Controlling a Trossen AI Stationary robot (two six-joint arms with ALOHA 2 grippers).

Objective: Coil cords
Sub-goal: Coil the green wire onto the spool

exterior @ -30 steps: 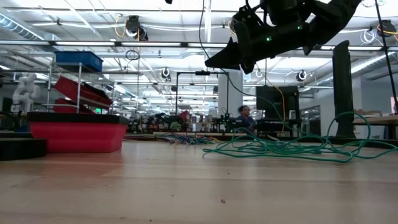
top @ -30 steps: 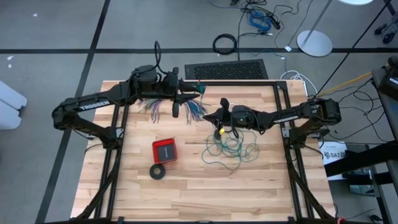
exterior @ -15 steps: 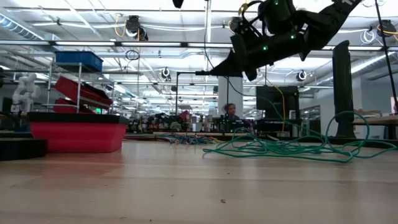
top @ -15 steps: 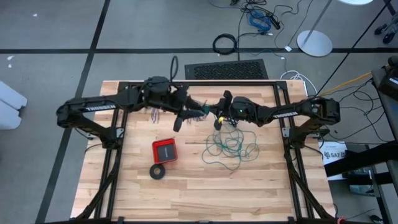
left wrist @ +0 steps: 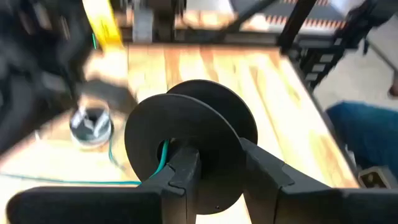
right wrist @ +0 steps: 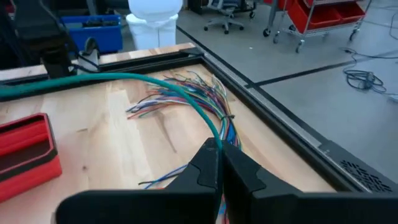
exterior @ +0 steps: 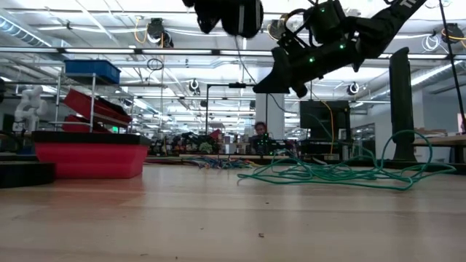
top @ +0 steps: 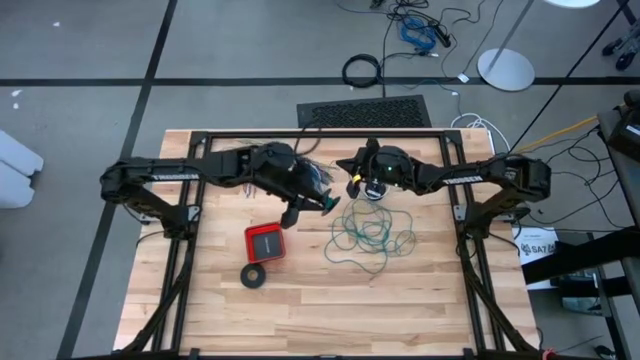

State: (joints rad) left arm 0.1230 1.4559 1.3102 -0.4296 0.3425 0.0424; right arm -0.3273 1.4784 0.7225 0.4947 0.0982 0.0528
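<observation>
While both arms meet over the far middle of the surface (top: 400, 290), you have the left gripper (left wrist: 214, 171) partly closed on the hub of a black spool (left wrist: 186, 140), with a strand of the teal-green wire (top: 370, 235) running into it. Your right gripper (right wrist: 221, 163) is pinched fully closed on that same wire, held up off the wood just right of the left one. Most of the wire lies as a loose tangle right of centre. A red box (top: 265, 242) and a black tape ring (top: 254, 276) sit to the left, many-coloured wires (right wrist: 199, 96) at the far side.
</observation>
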